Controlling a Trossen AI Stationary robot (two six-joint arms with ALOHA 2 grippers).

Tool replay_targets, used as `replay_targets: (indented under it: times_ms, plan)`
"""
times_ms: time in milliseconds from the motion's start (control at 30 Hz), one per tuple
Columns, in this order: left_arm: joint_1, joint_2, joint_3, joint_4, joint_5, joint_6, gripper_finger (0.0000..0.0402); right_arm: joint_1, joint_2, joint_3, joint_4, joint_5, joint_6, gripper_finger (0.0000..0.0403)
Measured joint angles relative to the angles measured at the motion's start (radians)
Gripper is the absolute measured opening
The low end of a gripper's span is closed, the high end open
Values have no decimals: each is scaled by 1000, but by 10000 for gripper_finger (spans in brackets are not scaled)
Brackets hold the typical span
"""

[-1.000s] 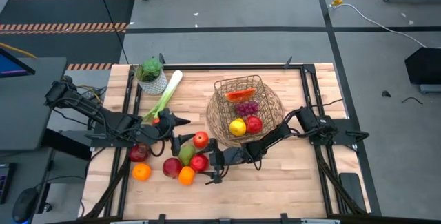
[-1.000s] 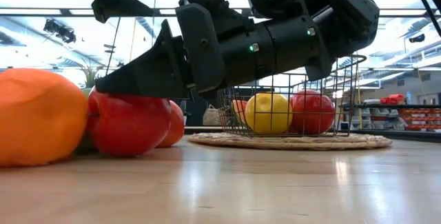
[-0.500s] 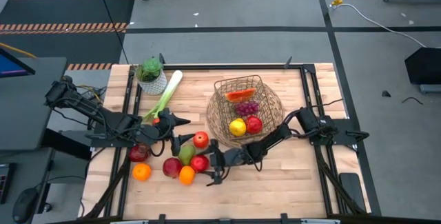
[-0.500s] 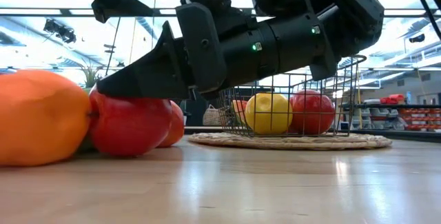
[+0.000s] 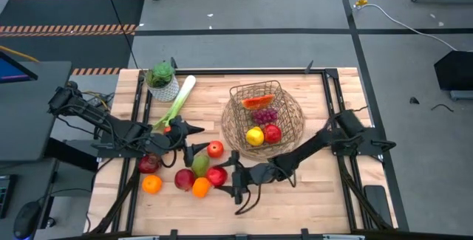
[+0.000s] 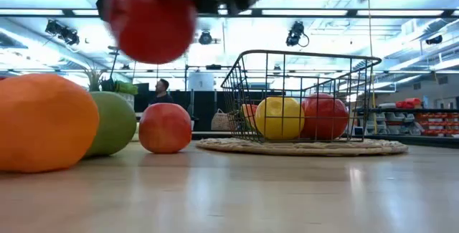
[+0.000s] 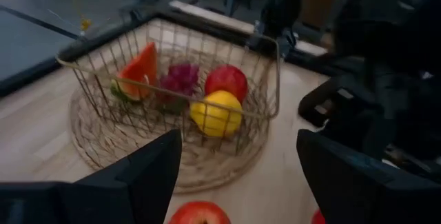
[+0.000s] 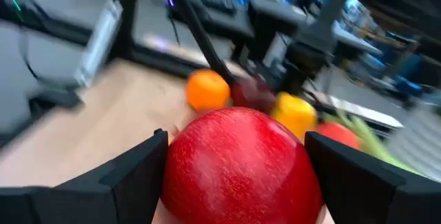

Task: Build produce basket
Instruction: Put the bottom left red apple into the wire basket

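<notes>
My right gripper (image 5: 225, 177) is shut on a red apple (image 8: 238, 158), which hangs above the table near its front, shown blurred in the low view (image 6: 152, 24). Left of it on the table lie an orange (image 5: 200, 187), a green pear (image 5: 199, 165), a dark red apple (image 5: 185, 179) and another red apple (image 5: 215, 149). The basket (image 5: 290, 114) stands at the far right and holds a yellow fruit (image 7: 216, 112), a red apple (image 7: 226, 80), grapes (image 7: 179, 78) and a red slice (image 7: 140, 69). My left gripper (image 5: 189, 138) hangs open left of the basket, above the table, holding nothing. My right gripper pinches the red apple by two opposite sides (image 8: 176, 169) between its two fingers (image 8: 131, 176). The fingers come nearly level from the table's right side. The apple is lifted clear of the table (image 6: 152, 24).
A leek (image 5: 177, 98) and a potted plant (image 5: 162, 80) lie at the far left. A second orange (image 5: 151, 184) and a dark apple (image 5: 148, 163) sit near the left arm. Bare wood (image 5: 310, 196) lies in front of the basket.
My right gripper has risen from the table with the red apple and rolled a little. The apple, which stood on the wood among the other fruit, now hangs clear above it. The fruit around it has stayed put.
</notes>
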Motion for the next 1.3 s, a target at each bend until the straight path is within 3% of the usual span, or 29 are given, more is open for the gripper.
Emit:
replay_targets:
  times_ms: [233, 433, 567, 767, 1033, 1300]
  plan:
    - [-40, 0, 0, 205, -38, 164, 293, 16, -180, 0, -454, 318, 19, 331]
    - [-141, 5, 0, 426, -51, 357, 293, -6, -337, 0, -655, 395, 62, 332]
    - [-188, 16, 0, 455, -51, 399, 293, -24, -437, 0, -749, 468, 79, 332]
    - [-194, 15, 0, 457, -52, 400, 293, -82, -554, 0, -973, 482, 240, 334]
    - [-194, 15, 0, 455, -52, 400, 293, -169, -582, 0, -1186, 479, 544, 350]
    - [-194, 14, 0, 452, -51, 400, 293, -187, -562, 0, -1313, 355, 517, 354]
